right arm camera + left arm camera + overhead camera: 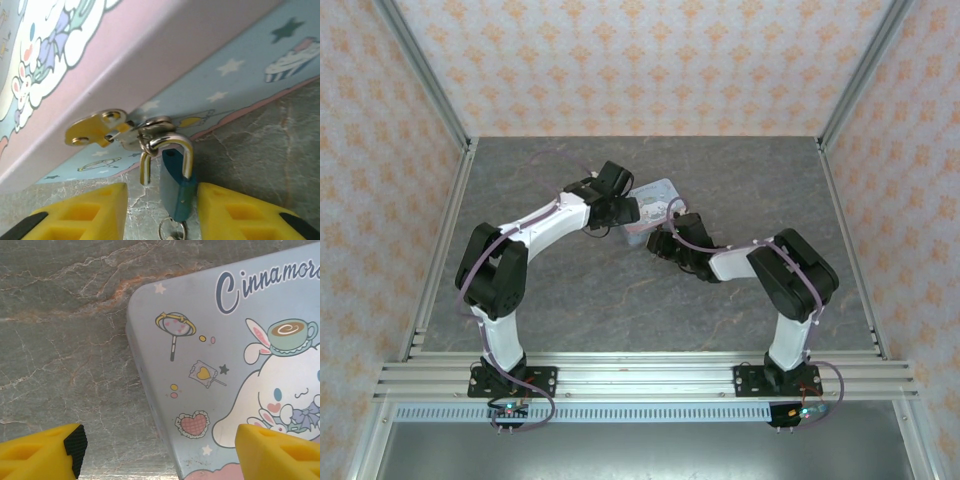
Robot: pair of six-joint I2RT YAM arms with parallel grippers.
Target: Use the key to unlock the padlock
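1. A grey, marble-veined table [570,290] fills the floor of a booth. Its walls [620,60] are papered in a peach pattern, and aluminium rails [650,375] run along the near edge.
2. A pale blue tin [200,340] with a white cartoon figure lies near the table's middle, between the two arms.
3. The left gripper [160,452] hangs above the tin's corner with its fingers wide apart, one over the lid and one over bare stone.
4. The padlock [177,187] hangs from the brassy hasp [95,131] on the tin's side. One shackle leg sits outside the bluish body.
5. The right gripper [160,215] flanks the padlock, fingers apart.
6. The key [174,231] shows as a silvery bit under the padlock's body.
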